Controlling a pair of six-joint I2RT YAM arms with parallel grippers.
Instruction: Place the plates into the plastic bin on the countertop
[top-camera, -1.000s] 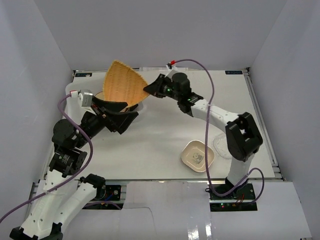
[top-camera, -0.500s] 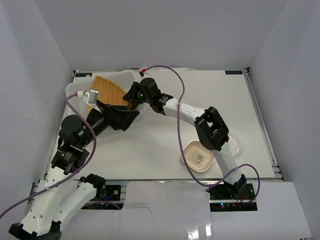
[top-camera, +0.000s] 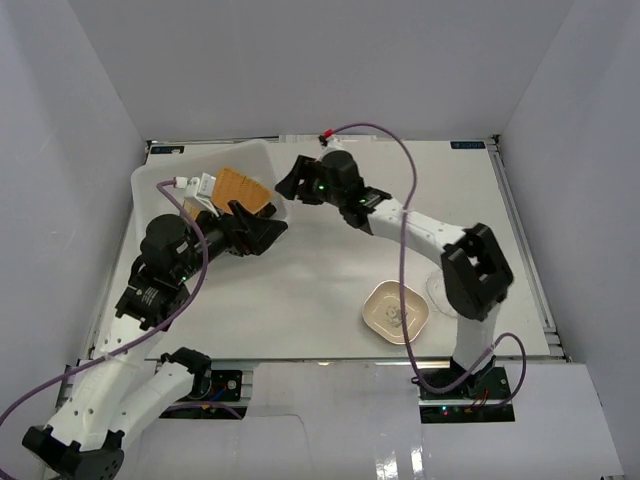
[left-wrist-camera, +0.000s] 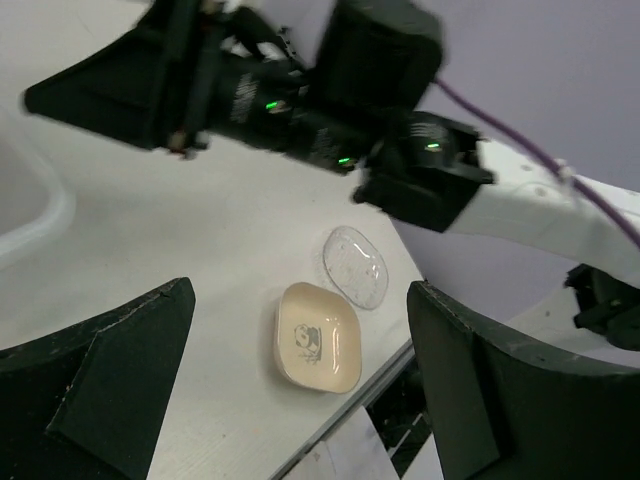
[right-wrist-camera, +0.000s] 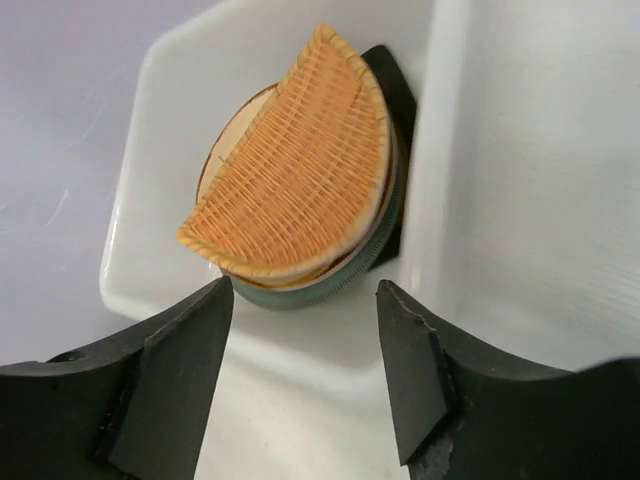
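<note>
**Fan plate tops the stack in the bin; two plates lie out on the tabletop**

White walls (top-camera: 330, 60) close in the tabletop (top-camera: 320, 270), and a purple cable (top-camera: 403, 190) loops over the right arm. In the overhead view the right arm covers part of the clear glass plate (left-wrist-camera: 355, 265), and the left wrist overlaps the near rim of the plastic bin (top-camera: 160, 180) at the far left corner.

The orange fan-shaped plate (right-wrist-camera: 295, 190), woven in texture, lies inside the bin on top of a stack. The right wrist view shows the teal plate (right-wrist-camera: 310, 296) and a black corner beneath it.

The left wrist view shows the glass plate whole, just beside the small cream square plate (left-wrist-camera: 315, 335).

The left fingers (left-wrist-camera: 110, 380) are spread wide with nothing between them. The right fingers (right-wrist-camera: 170, 370) are also apart and empty, near the bin's rim.
</note>
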